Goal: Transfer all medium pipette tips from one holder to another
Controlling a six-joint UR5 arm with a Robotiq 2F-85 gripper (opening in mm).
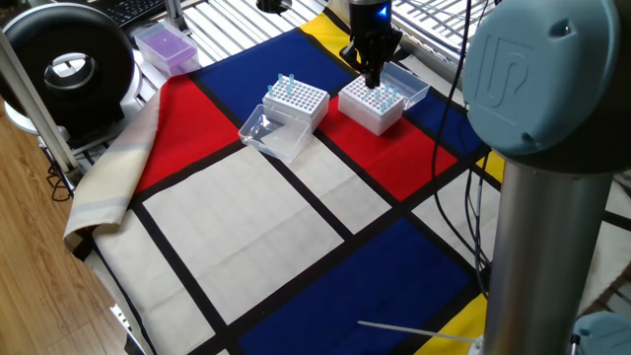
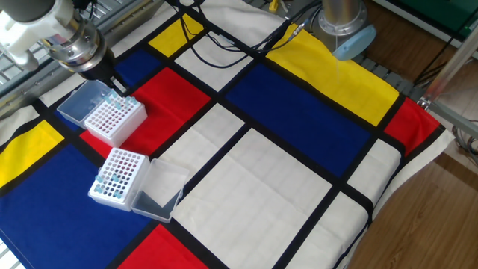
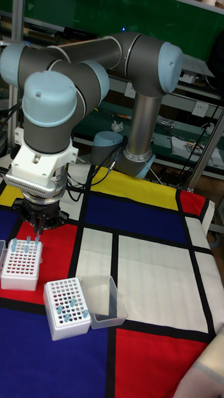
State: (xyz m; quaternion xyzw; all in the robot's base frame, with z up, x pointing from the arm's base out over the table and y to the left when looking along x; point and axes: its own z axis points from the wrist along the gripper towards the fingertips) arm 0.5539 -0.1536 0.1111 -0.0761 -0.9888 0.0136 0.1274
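- gripper (image 3: 35, 235) hangs just above the far holder (image 3: 22, 266), pointing down at a slight tilt; in one fixed view gripper (image 1: 374, 77) sits over the back edge of that holder (image 1: 372, 104), in the other fixed view gripper (image 2: 117, 93) is at the holder's (image 2: 114, 118) 12 o'clock edge.
- Claw state: cannot tell. Fingers look close together in the tall view, with a pale sliver between them that might be a tip; too small to call.
- medium pipette tips (image 3: 67, 304): a handful stand in the near holder (image 3: 65, 308), clustered at its front in the tall view; a few more stand in the far holder near its top rows.
- One fixed view shows the near holder's (image 1: 296, 103) tips (image 1: 286, 85) sticking up along the back row; the other fixed view shows them as blue dots (image 2: 109, 184) in the near holder (image 2: 116, 176), count unreadable.
- Only the tall view shows the whole arm (image 3: 93, 68) and base; one fixed view has a joint blocking its 3 o'clock side.
- Clear open lid (image 3: 103, 301) hangs off the near holder at 3 o'clock; the far holder's lid (image 2: 81, 103) is clear in both fixed views, cut off at the frame edge in the tall view.
- Purple box (image 1: 165, 47) at 10 o'clock shows in one fixed view only.
- All of it sits on the colour-block cloth (image 2: 284, 187).
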